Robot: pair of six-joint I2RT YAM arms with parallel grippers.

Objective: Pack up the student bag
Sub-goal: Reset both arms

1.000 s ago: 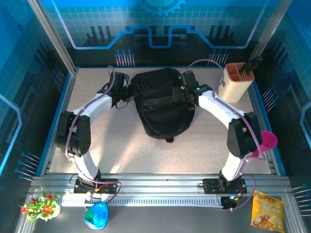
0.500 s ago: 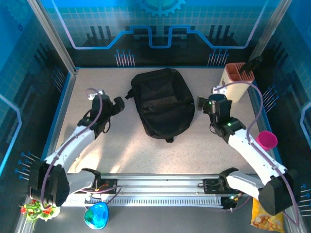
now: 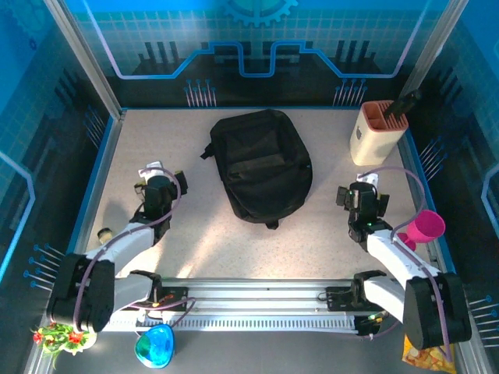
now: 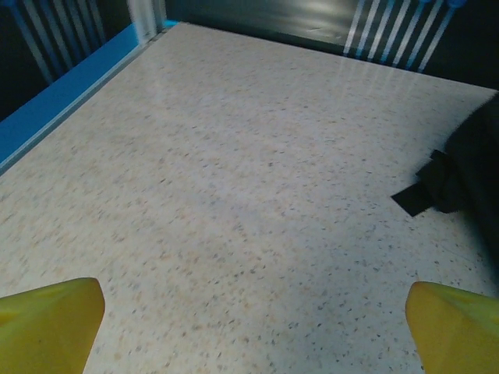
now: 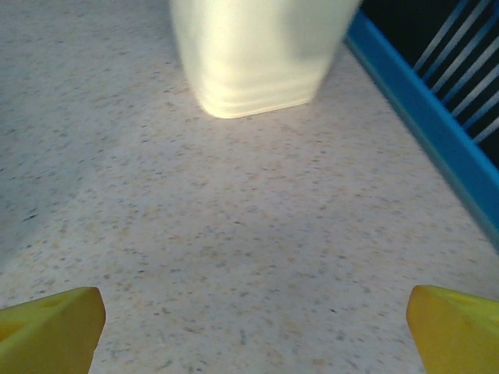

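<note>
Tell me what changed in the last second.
Both arms drew back toward their bases. The left gripper and right gripper, which were at the student bag's sides, now stand open and empty, clear of it. The bag lies flat where it was. The cream holder and pink cup have not moved.

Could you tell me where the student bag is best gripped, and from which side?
Probably the strap end sticking out at the far-left corner of the student bag, approached from the left: the bag lies flat and too broad to pinch, while that strap protrudes sideways.
</note>
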